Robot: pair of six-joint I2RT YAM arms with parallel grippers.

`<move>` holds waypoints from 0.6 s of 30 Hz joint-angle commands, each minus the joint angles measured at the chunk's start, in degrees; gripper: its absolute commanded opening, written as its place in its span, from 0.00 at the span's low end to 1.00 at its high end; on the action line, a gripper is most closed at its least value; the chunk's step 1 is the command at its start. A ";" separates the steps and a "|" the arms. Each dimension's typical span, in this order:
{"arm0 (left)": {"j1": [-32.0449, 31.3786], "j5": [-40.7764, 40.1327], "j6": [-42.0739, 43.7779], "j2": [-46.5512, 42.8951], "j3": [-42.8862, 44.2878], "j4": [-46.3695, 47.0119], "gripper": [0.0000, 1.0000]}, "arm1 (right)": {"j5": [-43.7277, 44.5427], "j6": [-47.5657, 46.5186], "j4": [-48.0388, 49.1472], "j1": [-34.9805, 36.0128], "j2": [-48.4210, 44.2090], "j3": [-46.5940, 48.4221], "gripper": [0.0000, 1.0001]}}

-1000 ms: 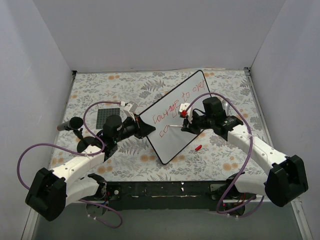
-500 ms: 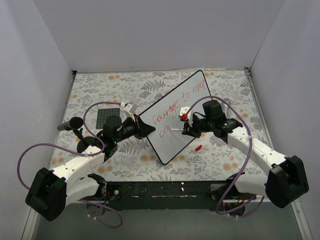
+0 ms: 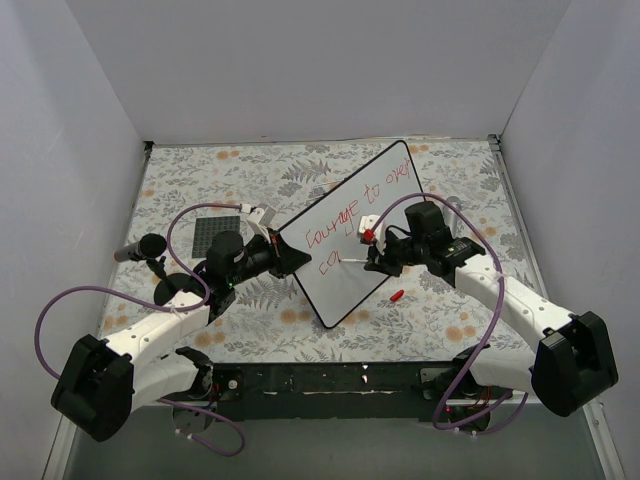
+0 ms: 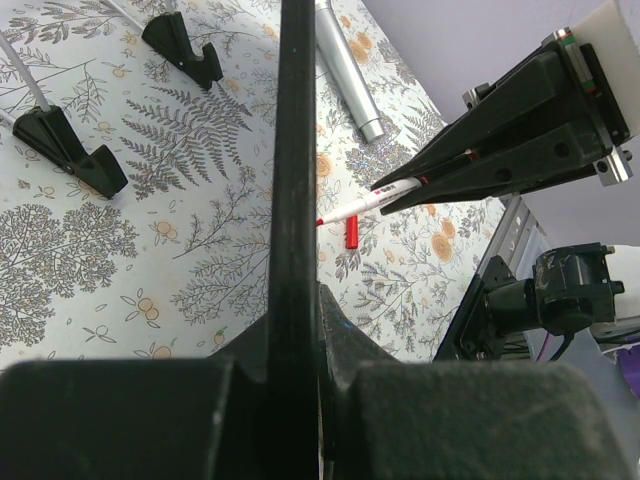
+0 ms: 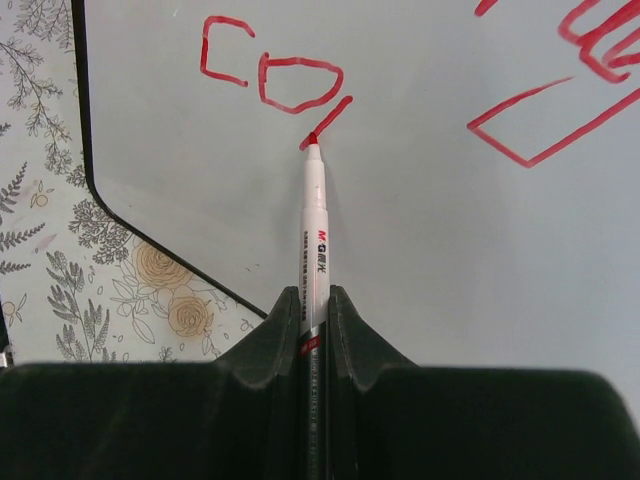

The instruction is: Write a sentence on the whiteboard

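Two slanted lines of red handwritten marker words (image 3: 345,216) run across the large glossy white rectangular whiteboard with a thin black rim (image 3: 345,290), set diagonally at the middle of the floral-patterned table (image 3: 250,320). The left gripper (image 3: 284,256) is clamped on the board's rim at its nine o'clock corner. The right gripper (image 5: 315,300) pinches a slim white marker pen (image 5: 316,215). The pen's red tip touches the board at the foot of a stroke just after "co". A small red cap (image 3: 397,295) lies on the table at the board's five o'clock.
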 commanded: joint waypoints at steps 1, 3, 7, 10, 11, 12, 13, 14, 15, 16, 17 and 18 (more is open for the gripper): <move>-0.28 0.65 1.23 -0.59 1.04 2.47 0.00 | 0.59 -0.19 1.17 0.08 1.29 4.51 0.01; -0.20 0.65 1.41 -0.50 0.95 2.29 0.00 | 0.68 -0.11 1.09 0.00 1.82 5.30 0.01; -0.20 0.65 1.32 -0.50 0.95 2.29 0.00 | 2.17 0.33 1.44 -0.09 1.82 5.75 0.01; -0.20 0.65 1.32 -0.42 1.04 2.47 0.00 | 3.31 0.69 1.79 -0.09 1.65 5.66 0.01; -0.28 0.65 1.32 -0.50 1.04 2.47 0.00 | 3.67 1.03 1.96 -0.18 1.65 5.66 0.01; -0.20 0.65 1.32 -0.50 1.04 2.38 0.00 | 3.84 1.21 2.23 -0.27 1.47 5.66 0.01; -0.20 0.74 1.32 -0.42 1.04 2.38 0.00 | 3.93 1.30 2.23 -0.35 1.47 5.75 0.01; -0.20 0.74 1.32 -0.50 1.04 2.38 0.00 | 4.02 1.39 2.23 -0.44 1.47 5.75 0.01; -0.20 0.65 1.41 -0.68 1.04 2.38 0.00 | 4.19 1.48 2.31 -0.62 1.30 5.75 0.01; -0.20 0.65 1.41 -0.68 1.04 2.47 0.00 | 4.28 1.56 2.32 -0.71 1.30 5.66 0.01; -0.20 0.56 1.50 -0.77 0.95 2.29 0.00 | 4.28 1.65 2.40 -0.88 1.21 5.66 0.01; -0.20 0.56 1.41 -0.77 0.95 2.29 0.00 | 4.28 1.74 2.40 -1.14 0.86 5.66 0.01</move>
